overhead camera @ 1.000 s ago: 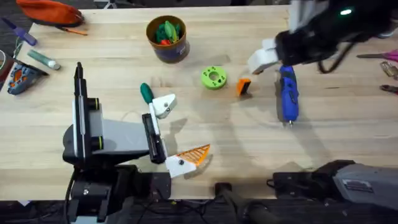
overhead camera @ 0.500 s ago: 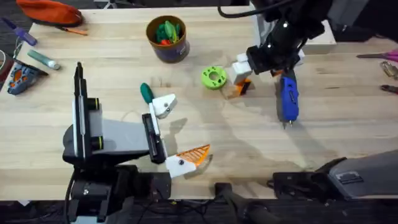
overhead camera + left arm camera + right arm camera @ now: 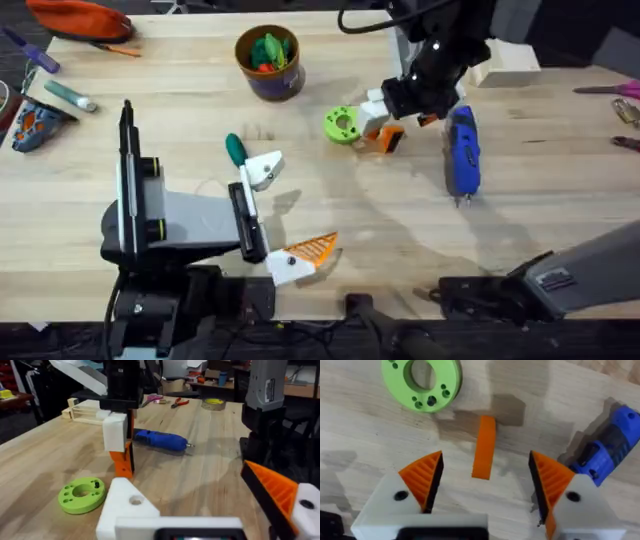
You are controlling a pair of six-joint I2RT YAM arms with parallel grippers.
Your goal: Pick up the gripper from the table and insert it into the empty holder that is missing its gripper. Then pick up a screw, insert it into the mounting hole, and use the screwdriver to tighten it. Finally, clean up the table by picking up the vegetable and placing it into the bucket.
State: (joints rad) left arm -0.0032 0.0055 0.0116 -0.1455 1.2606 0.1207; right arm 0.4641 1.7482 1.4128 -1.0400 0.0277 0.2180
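Note:
The small orange piece (image 3: 484,446) lies on the wood between the ribbed orange pads (image 3: 422,477) of my open right gripper (image 3: 485,480), touching neither. From overhead, my right gripper (image 3: 385,122) hangs over that orange piece (image 3: 391,139). My left gripper (image 3: 288,210) rests open near the front edge. One of its fingers is the bare white holder (image 3: 127,507) with its dark mounting hole (image 3: 135,501). The blue screwdriver (image 3: 462,150) lies right of the piece. The dark green vegetable (image 3: 235,150) lies beside the holder (image 3: 264,168). The bucket (image 3: 268,62) stands at the back.
A lime-green ring disc (image 3: 343,125) lies just left of the orange piece. A wooden block (image 3: 510,60) is behind the right arm. Tools lie at the right edge (image 3: 625,100), and pens and a pouch (image 3: 80,20) sit at the far left.
My right arm has swung left from above the screwdriver and come down over the orange piece, fingers open on either side of it. The left arm has not moved.

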